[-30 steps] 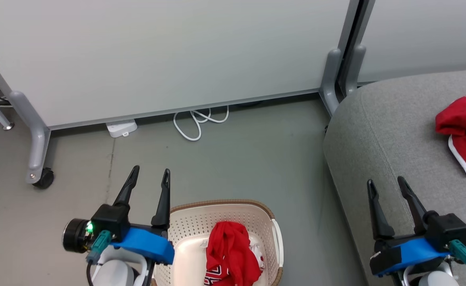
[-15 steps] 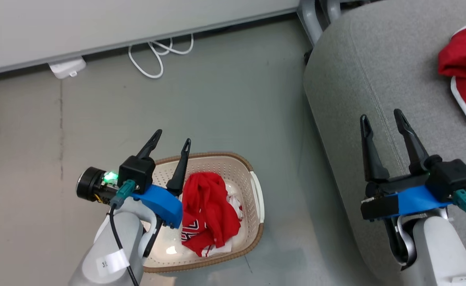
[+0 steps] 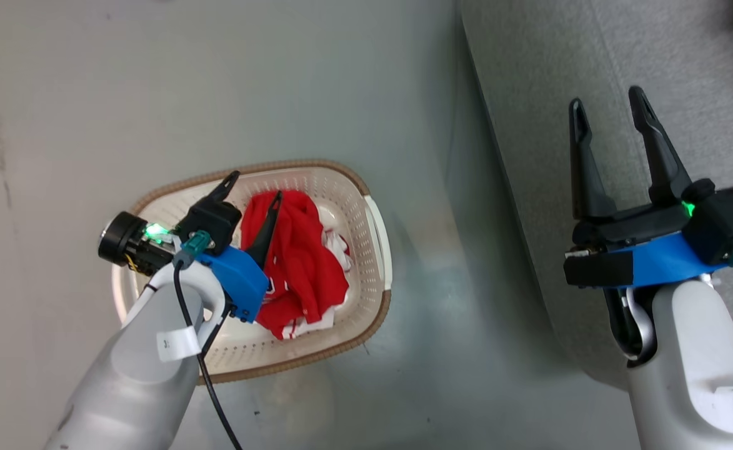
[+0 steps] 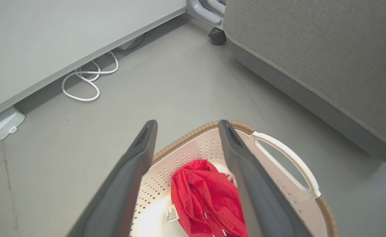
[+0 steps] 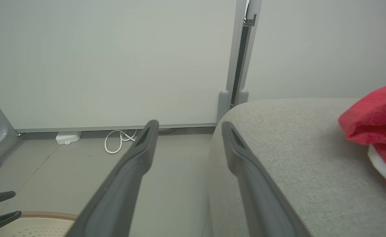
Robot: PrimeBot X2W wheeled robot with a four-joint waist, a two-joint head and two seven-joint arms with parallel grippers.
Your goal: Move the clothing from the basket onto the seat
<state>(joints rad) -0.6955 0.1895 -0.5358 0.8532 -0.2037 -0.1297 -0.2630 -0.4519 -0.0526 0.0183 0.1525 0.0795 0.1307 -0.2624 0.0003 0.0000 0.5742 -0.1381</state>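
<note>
Left gripper (image 3: 255, 185) is released, fingers spread, hanging over the cream-white perforated plastic basket with the brown woven-look rim (image 3: 349, 189), which stands on the grey floor left of the seat. The bright red jersey garment with white trim (image 3: 300, 269) lies bunched in the basket's right half. One finger (image 3: 265, 228) overlaps its left edge in the head view; I can't tell if it touches. My plan: nudge right so the jaws straddle the highest fold, drop straight down, pinch bulk cloth rather than trim, stay off the perforated wall, and lift clear of the rim before swinging right to the large light-grey upholstered seat cushion (image 3: 528, 94). Right gripper (image 3: 607, 97) is also released and empty, over the cushion's left edge; another red garment (image 5: 373, 121) already lies further right on the cushion. Versus a second ago, the head camera has pitched down, so the frame shift isn't the basket moving. The left gripper has gone from beside the basket's left rim to over its inside.
</note>
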